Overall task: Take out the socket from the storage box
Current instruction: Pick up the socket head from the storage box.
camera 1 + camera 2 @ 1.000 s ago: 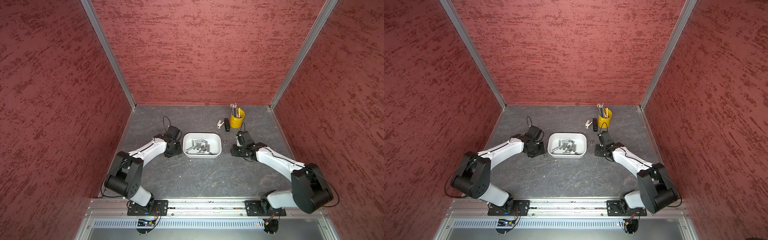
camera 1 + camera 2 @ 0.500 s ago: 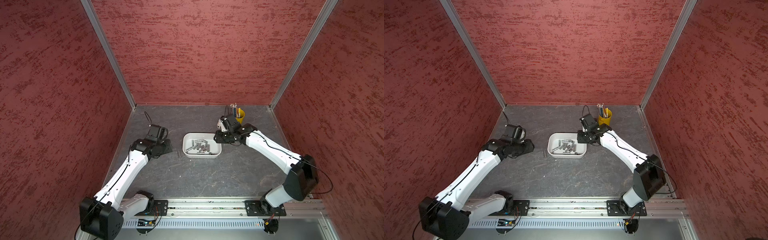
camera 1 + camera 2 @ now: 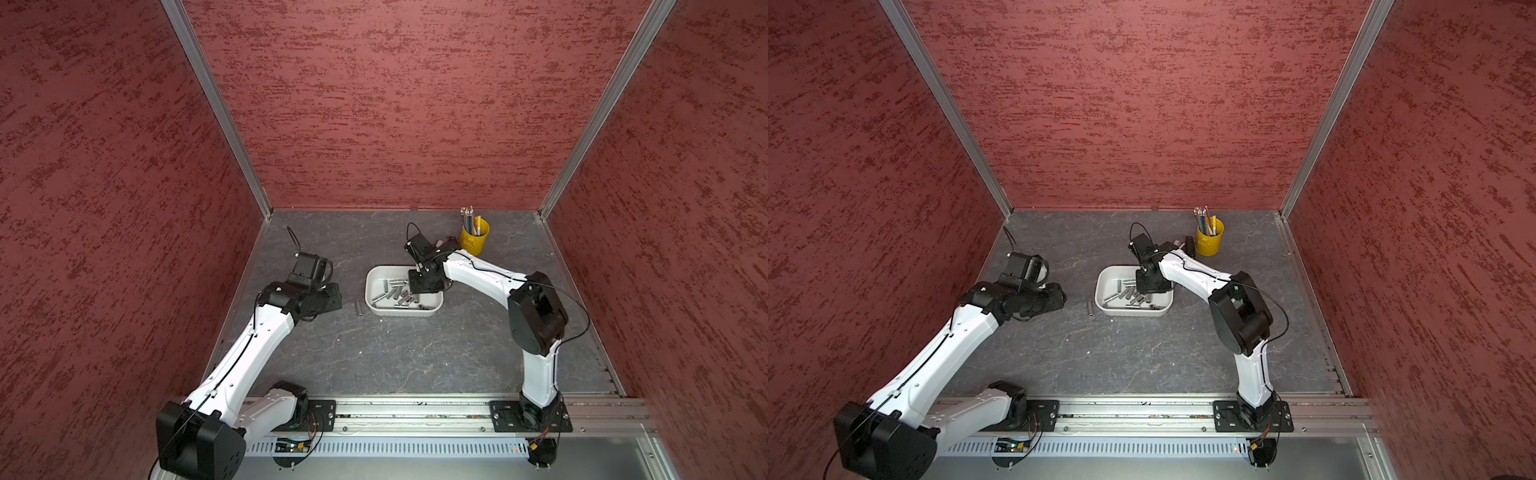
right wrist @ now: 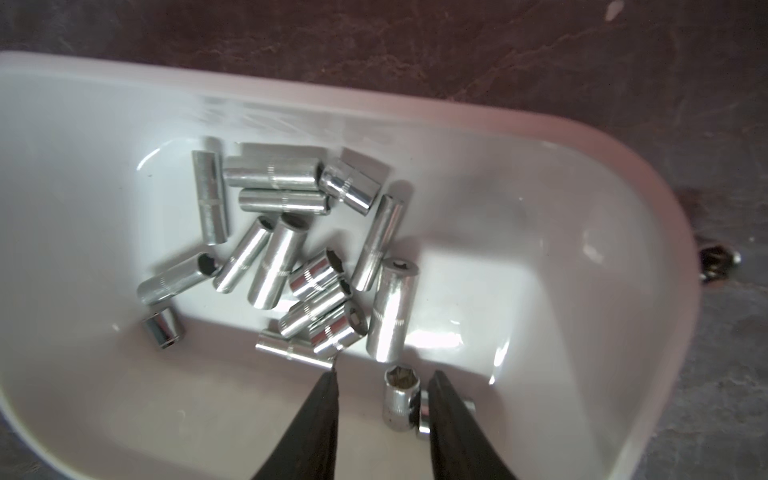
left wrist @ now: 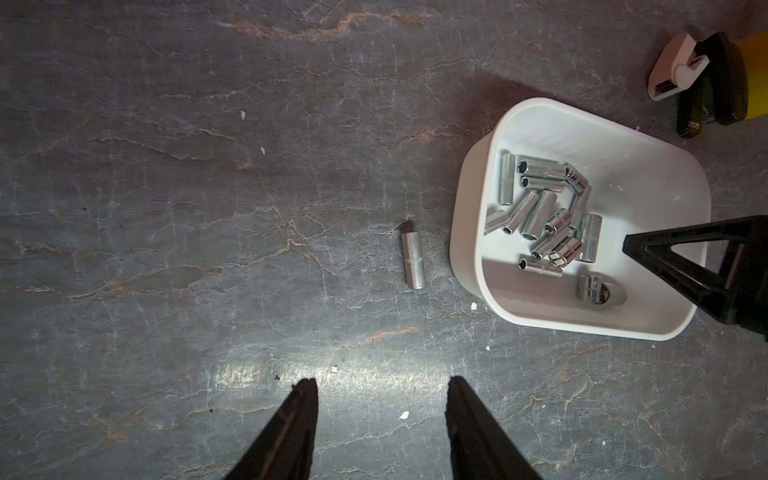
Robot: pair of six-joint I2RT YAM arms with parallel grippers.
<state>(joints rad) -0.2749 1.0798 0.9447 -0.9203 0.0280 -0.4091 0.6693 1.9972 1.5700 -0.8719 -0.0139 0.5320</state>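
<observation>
The right gripper [image 4: 384, 374] hangs down inside the storage box [image 4: 561, 187], its jaws a narrow way apart and closed on nothing. A short socket [image 4: 399, 401] stands upright on the box floor between them, close against one finger (whether it touches, I cannot tell from here). Just past the fingertips lies the heap of sockets [image 4: 299, 257], chrome sleeves strewn crisscross over the white floor, with one stubby socket [image 4: 163, 330] off by itself near the wall.

The box sits on the dark, veined table [image 5: 166, 208], about midway between the two arms in both top views. On the left arm's side of it a lone socket [image 5: 411, 261] lies flat on the table, near the box wall but not touching. The left gripper [image 5: 381, 382] hovers over the table close by, jaws wide, holding nothing. Back toward the rear wall stands a yellow pencil bucket [image 3: 473, 243], with a black stapler [image 5: 706, 95] and a small white thing [image 5: 675, 68] beside it.
</observation>
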